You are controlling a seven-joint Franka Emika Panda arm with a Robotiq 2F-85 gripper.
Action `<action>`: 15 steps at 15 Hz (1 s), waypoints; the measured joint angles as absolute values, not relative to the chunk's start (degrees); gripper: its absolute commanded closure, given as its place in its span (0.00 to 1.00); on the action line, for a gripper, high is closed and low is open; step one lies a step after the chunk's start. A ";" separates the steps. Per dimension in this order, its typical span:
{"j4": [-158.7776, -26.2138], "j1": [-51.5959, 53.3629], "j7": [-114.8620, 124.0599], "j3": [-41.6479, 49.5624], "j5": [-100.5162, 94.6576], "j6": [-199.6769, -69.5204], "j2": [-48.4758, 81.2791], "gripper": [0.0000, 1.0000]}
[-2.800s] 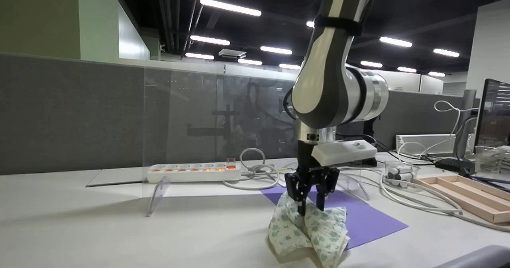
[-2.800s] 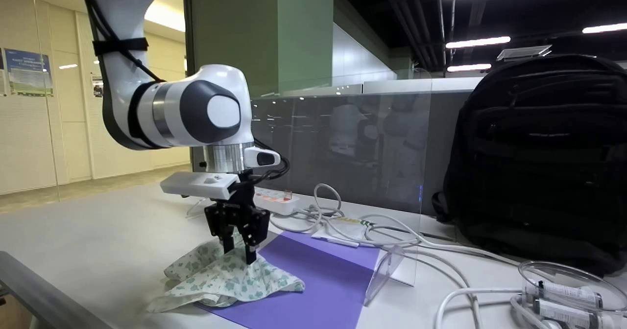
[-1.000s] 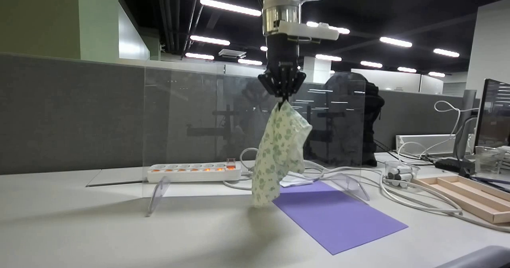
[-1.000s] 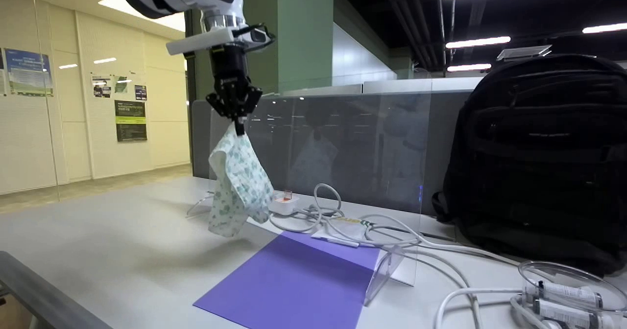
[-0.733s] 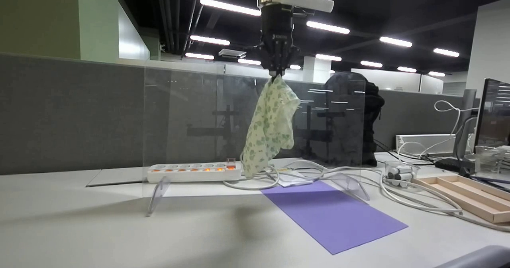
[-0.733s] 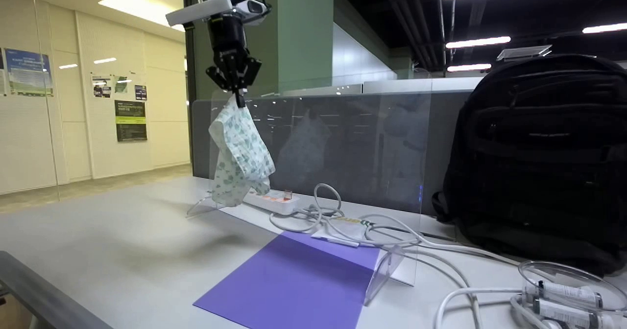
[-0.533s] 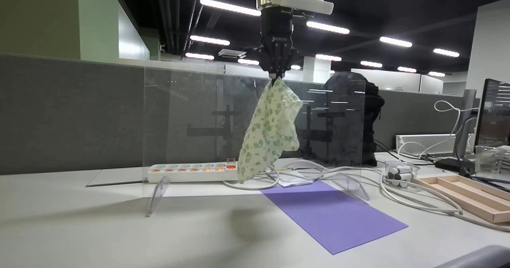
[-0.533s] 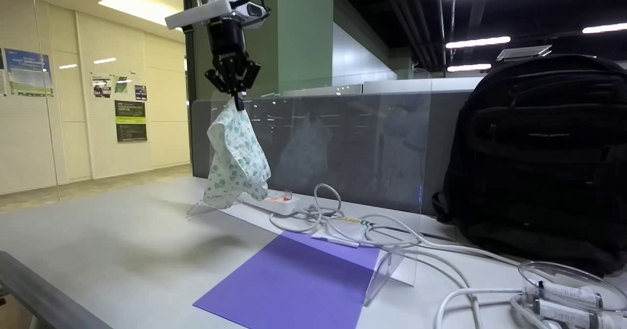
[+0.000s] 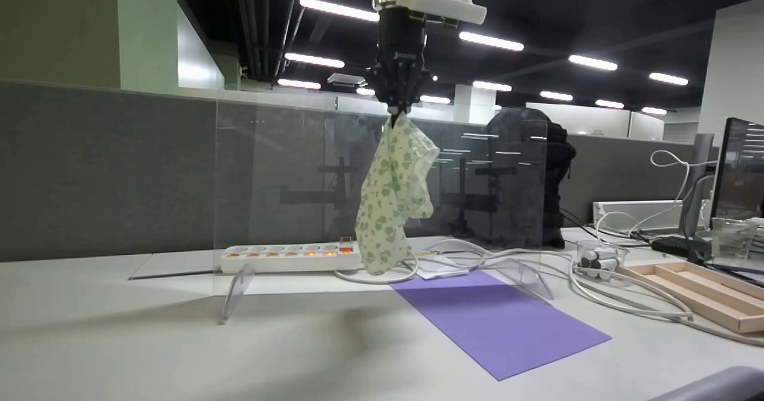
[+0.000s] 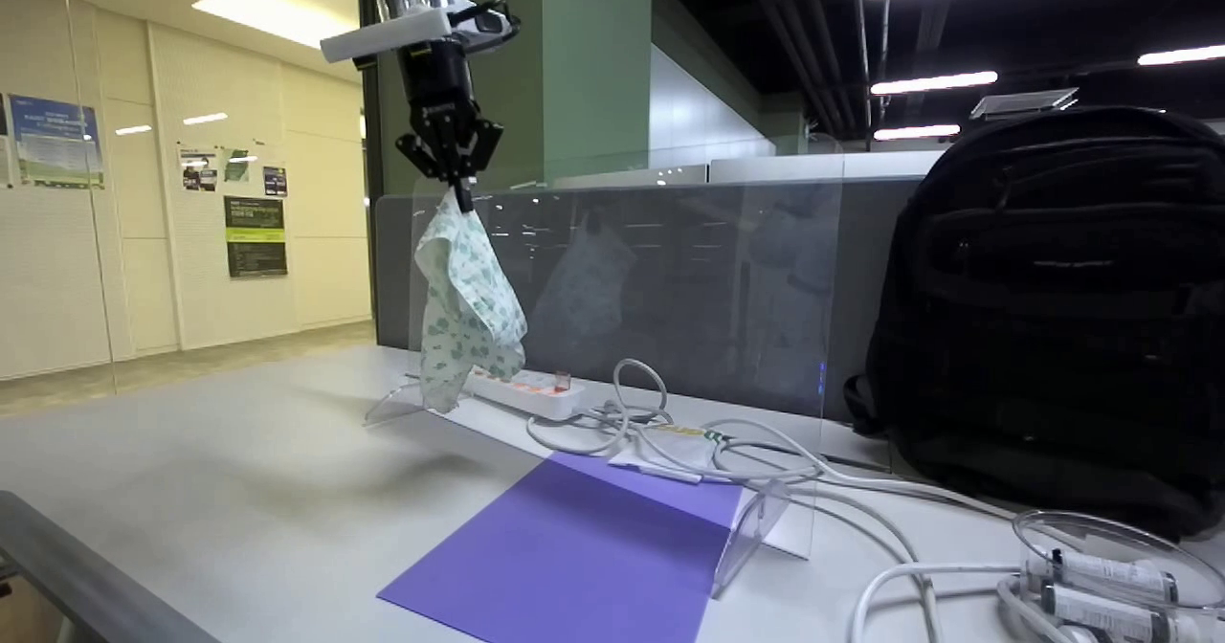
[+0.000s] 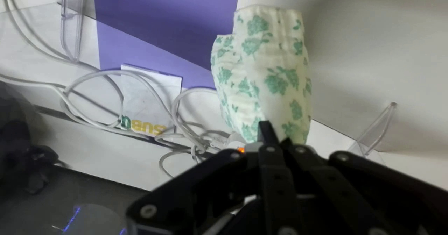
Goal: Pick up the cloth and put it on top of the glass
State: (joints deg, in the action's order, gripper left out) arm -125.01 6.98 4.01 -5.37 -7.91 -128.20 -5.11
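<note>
The cloth (image 9: pixel 387 204), pale with green leaf prints, hangs in the air from my gripper (image 9: pixel 394 119), which is shut on its top. In an exterior view the same cloth (image 10: pixel 469 303) drapes down in folds below the gripper (image 10: pixel 461 200), its lower end above the table. The glass (image 9: pixel 268 174) is a clear upright panel on clear feet. The cloth hangs on the near side of that glass (image 10: pixel 689 289) and shows in it as a reflection. In the wrist view the cloth (image 11: pixel 264 67) spreads beyond the fingertips of the gripper (image 11: pixel 276 134).
A purple sheet (image 9: pixel 507 326) lies on the table near the panel. Behind the panel are a white power strip (image 9: pixel 289 259) and looped cables (image 10: pixel 622 423). A black backpack (image 10: pixel 1053 318), a clear cup of small bottles (image 10: pixel 1110 566) and a wooden tray (image 9: pixel 698 290) stand to the side.
Since the oldest frames the gripper has shut on the cloth and lifted it high off the table. In the last half second both drifted slightly left in both exterior views, the cloth swinging.
</note>
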 measured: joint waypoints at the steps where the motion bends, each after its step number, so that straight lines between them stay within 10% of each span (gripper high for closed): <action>1: -124.54 7.04 3.46 -5.71 -7.88 -128.85 -5.09 1.00; 15: -102.61 7.03 2.10 -7.67 -8.26 -134.68 -0.39 1.00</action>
State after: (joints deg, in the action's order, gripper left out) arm -102.61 7.03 2.10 -7.67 -8.26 -134.68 -0.39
